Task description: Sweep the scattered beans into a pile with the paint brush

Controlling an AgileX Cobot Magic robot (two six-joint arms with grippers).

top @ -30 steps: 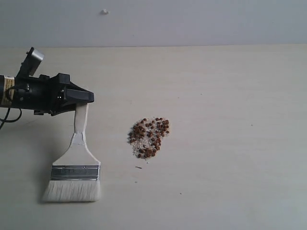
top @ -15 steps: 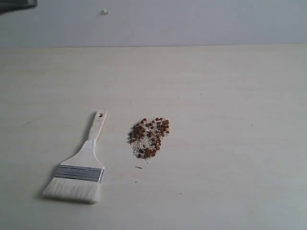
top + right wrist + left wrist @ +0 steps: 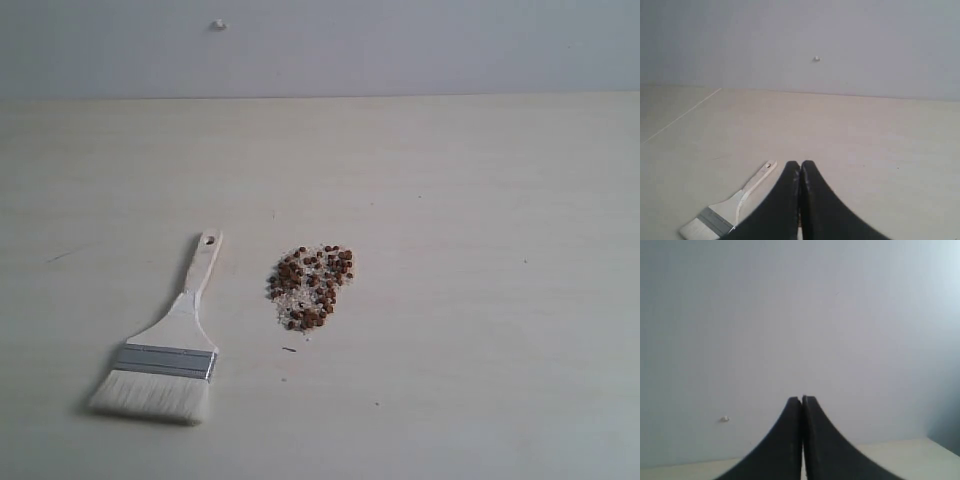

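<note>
The white bristles of the paint brush lie nearest the front of the worktop, left of centre. The brush lies flat, and its pale handle angles away toward the back with the hole at the far end. Right of the handle and apart from it, the beans are bunched into one compact pile, with whitish crumbs among them. Farther back stands a pale wall with a small white speck. The left fingers are pressed together on nothing and point at the wall. The right fingers are also pressed together and empty, above the worktop, with the brush lying below them to the left.
</note>
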